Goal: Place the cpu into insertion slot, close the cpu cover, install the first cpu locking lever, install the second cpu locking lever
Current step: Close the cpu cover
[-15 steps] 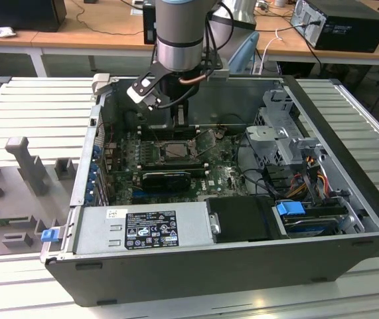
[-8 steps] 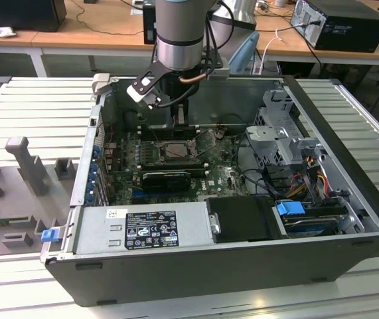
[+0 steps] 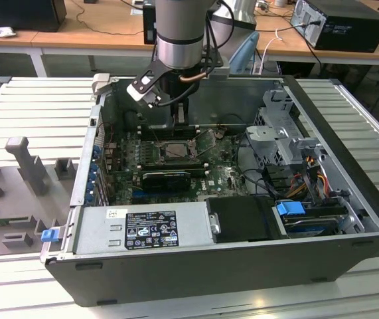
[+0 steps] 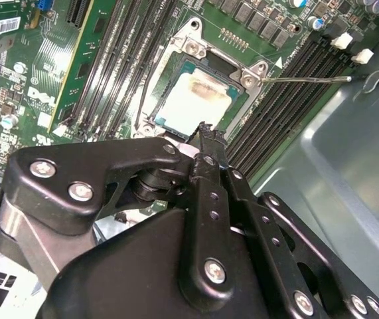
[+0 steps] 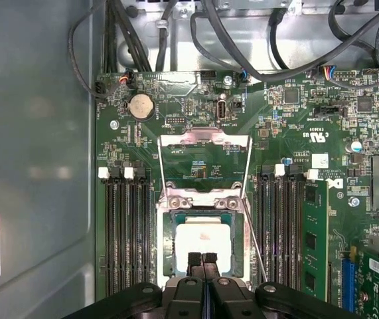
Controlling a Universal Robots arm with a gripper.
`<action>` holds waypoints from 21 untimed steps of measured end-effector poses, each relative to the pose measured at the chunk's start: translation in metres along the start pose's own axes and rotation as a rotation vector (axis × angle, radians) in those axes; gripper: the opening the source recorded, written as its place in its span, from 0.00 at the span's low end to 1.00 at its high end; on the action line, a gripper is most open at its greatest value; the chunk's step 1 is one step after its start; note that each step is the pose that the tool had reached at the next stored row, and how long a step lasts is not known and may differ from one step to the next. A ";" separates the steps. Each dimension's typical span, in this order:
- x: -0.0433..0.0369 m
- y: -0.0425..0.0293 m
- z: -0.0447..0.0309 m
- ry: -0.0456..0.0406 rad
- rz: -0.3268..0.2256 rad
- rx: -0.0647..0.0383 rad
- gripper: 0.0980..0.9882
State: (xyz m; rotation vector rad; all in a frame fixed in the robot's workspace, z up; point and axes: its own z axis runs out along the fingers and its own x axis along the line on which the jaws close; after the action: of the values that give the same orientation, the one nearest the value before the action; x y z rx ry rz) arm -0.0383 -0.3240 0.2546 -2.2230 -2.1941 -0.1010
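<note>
The cpu (image 5: pixel 202 242) sits in the slot (image 5: pixel 166 252). My hand (image 5: pixel 202 256) hovers over it, pinched narrow and empty. The cover (image 5: pixel 202 137) looks raised, the levers (image 5: pixel 261 256) undone.

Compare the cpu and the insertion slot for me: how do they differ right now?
The cpu is a pale silver-grey solid plate; the insertion slot is a dark frame. The cpu is smaller and lies inside the slot, which rings it. Both are square and lie flat.
</note>
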 end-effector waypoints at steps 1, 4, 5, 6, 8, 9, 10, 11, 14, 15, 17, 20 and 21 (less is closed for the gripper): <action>0.0000 0.0000 -0.0001 0.0000 0.000 0.000 0.01; 0.0001 0.0003 -0.0002 -0.0002 0.000 0.000 0.01; 0.0002 0.0007 -0.0003 -0.0005 0.000 0.000 0.01; 0.0002 0.0011 -0.0002 -0.0004 0.000 0.000 0.01; 0.0004 0.0034 -0.0001 -0.0003 0.000 0.000 0.01; 0.0004 0.0040 -0.0001 -0.0003 0.000 0.000 0.01; 0.0004 0.0042 -0.0001 -0.0002 0.000 0.000 0.01; 0.0005 0.0042 -0.0001 -0.0002 0.000 0.000 0.01; 0.0008 0.0043 -0.0014 -0.0002 0.000 0.000 0.01; 0.0009 0.0043 -0.0016 -0.0001 0.000 0.000 0.01; 0.0009 0.0043 -0.0018 0.0000 0.000 0.000 0.01; 0.0009 0.0067 -0.0019 -0.0004 0.000 0.001 0.01; 0.0009 0.0079 -0.0019 -0.0004 0.000 0.001 0.01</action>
State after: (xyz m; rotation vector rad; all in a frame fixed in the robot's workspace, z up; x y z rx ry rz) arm -0.0305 -0.3233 0.2568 -2.2229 -2.1939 -0.0998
